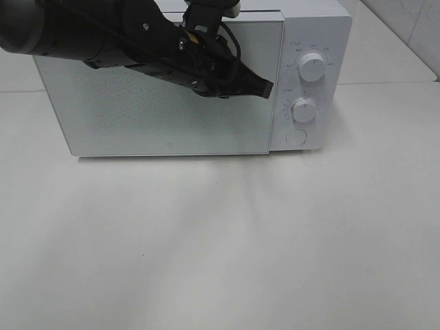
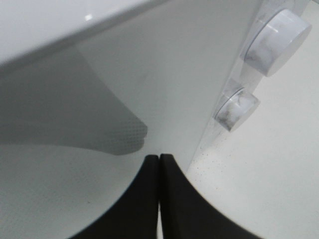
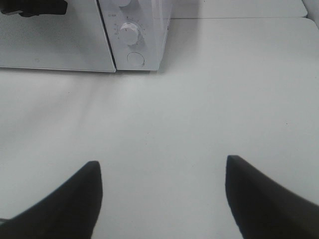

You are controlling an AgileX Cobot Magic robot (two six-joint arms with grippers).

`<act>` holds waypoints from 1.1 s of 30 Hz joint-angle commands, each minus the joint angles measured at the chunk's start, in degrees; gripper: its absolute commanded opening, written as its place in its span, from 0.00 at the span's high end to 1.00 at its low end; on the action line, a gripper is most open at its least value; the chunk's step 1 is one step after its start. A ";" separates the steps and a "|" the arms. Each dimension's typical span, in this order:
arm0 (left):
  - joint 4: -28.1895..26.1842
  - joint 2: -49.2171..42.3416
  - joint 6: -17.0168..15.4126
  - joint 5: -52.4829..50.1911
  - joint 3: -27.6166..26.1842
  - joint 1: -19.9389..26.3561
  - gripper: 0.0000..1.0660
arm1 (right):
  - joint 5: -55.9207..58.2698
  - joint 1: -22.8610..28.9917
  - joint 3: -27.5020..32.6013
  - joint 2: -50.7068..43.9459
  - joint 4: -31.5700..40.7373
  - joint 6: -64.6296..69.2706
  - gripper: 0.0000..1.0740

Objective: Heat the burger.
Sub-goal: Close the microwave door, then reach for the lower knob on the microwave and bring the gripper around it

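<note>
The burger is out of view in every frame. A white microwave [image 1: 172, 96] stands at the back of the table with its door closed. My left gripper [image 1: 265, 88] is shut and empty, its tips at the door's right edge beside the control panel. In the left wrist view its fingertips [image 2: 159, 162] press together just in front of the glass door [image 2: 124, 99], with two white knobs [image 2: 276, 42] to one side. My right gripper [image 3: 162, 172] is open and empty over the bare table, and it is outside the exterior high view.
The microwave's panel has an upper knob [image 1: 311, 69], a lower knob [image 1: 302, 108] and a round button [image 1: 295, 137]. The microwave also shows in the right wrist view [image 3: 79, 35]. The white table [image 1: 220, 240] spreads in front of it.
</note>
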 commanded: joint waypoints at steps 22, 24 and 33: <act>4.30 -2.35 3.90 21.14 -4.81 1.66 1.00 | -0.97 -0.23 0.11 -1.55 -0.40 -0.97 0.38; 4.30 -3.72 3.72 25.67 -4.81 1.66 1.00 | -0.97 -0.23 0.11 -1.55 -0.40 -0.97 0.38; 4.81 -10.43 -2.52 47.73 -4.81 1.95 1.00 | -0.97 -0.23 0.11 -1.55 -0.40 -0.97 0.38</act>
